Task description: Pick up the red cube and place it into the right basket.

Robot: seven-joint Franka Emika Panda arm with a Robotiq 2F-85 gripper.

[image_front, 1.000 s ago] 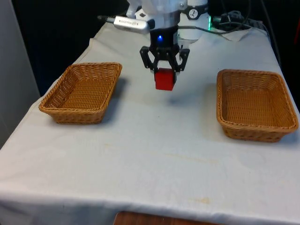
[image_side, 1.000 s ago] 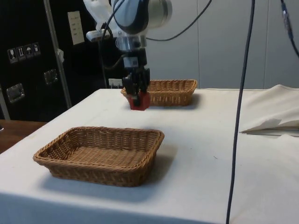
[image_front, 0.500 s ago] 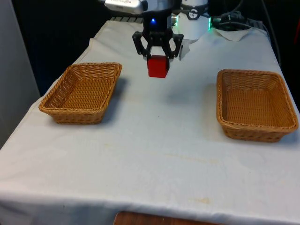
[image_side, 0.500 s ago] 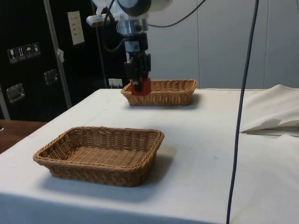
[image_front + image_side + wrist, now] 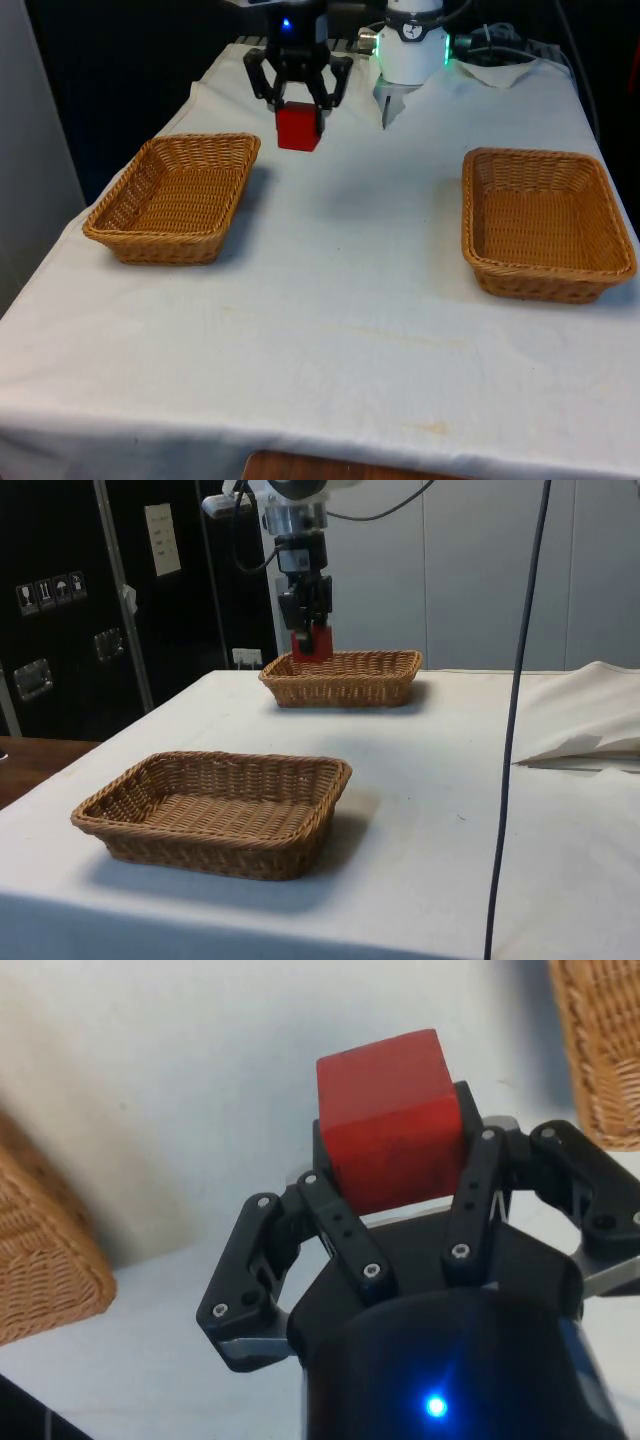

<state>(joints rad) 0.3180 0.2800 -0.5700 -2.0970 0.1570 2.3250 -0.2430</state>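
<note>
Red wooden cube [image 5: 298, 127] is hanging clamped in the black two-finger claw [image 5: 298, 100] above the white-clothed counter [image 5: 330, 300], near the far-edge rectangular wicker basket [image 5: 172, 197].

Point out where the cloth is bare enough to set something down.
Bare cloth runs between the left wicker basket and the right wicker basket, and along the near edge. Crowded only at the far end, where the tool holds the red cube.
</note>
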